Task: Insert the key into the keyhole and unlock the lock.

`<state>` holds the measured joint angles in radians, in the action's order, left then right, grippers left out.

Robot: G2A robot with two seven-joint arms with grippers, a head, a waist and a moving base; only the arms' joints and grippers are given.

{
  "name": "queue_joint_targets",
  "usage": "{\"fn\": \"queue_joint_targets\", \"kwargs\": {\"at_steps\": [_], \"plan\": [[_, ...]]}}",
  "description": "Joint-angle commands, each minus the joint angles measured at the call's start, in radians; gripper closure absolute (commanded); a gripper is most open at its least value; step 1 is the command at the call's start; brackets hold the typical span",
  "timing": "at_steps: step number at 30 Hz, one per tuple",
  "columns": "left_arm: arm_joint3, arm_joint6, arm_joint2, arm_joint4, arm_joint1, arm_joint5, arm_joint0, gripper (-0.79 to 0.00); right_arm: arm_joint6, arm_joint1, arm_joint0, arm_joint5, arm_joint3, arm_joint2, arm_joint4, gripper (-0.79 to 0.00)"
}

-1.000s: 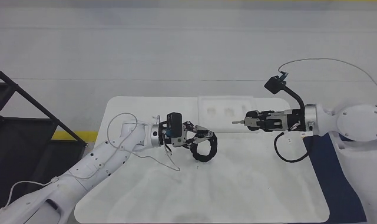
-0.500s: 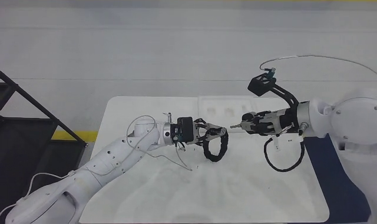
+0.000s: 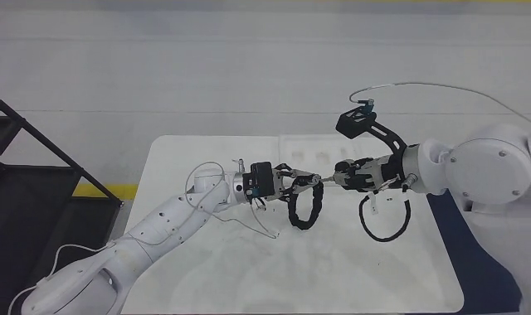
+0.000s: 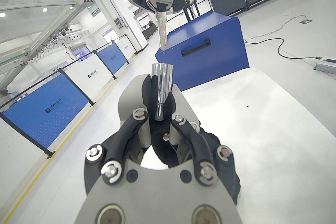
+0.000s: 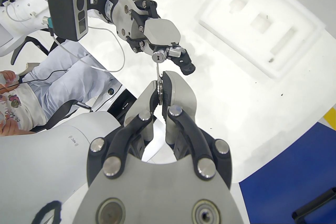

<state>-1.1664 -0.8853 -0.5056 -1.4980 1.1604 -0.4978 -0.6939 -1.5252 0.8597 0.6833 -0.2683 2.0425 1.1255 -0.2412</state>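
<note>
Above the table (image 3: 207, 269), a key (image 4: 162, 30) is held just short of a lock (image 4: 162, 83).
The lock's chrome cylinder is clamped between the fingers of the left gripper (image 4: 157, 96), with its black cable loop (image 3: 319, 202) hanging from it. The key's head is pinched by the right gripper (image 5: 160, 86), and the blade is pointed at the keyhole (image 5: 158, 57); a small gap is seen between tip and cylinder. A foam tray (image 3: 319, 153) lies on the table beyond both grippers.

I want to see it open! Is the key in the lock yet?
Not yet. The key ends just short of the lock, a gap between them.
</note>
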Motion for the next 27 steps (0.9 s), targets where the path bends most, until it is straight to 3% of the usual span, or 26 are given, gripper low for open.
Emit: {"fn": "queue_joint_targets", "kwargs": {"at_steps": [1, 27], "plan": [[-0.001, -0.003, -0.005, -0.003, 0.004, 0.000, -0.004, 0.000, 0.006, 0.000, -0.004, -0.004, -0.003, -0.004, 0.000, 0.000], [0.014, -0.020, -0.061, -0.080, 0.037, -0.013, -0.029, 0.000, 0.021, -0.003, -0.033, -0.016, -0.017, -0.061, 0.006, 0.000]]}}
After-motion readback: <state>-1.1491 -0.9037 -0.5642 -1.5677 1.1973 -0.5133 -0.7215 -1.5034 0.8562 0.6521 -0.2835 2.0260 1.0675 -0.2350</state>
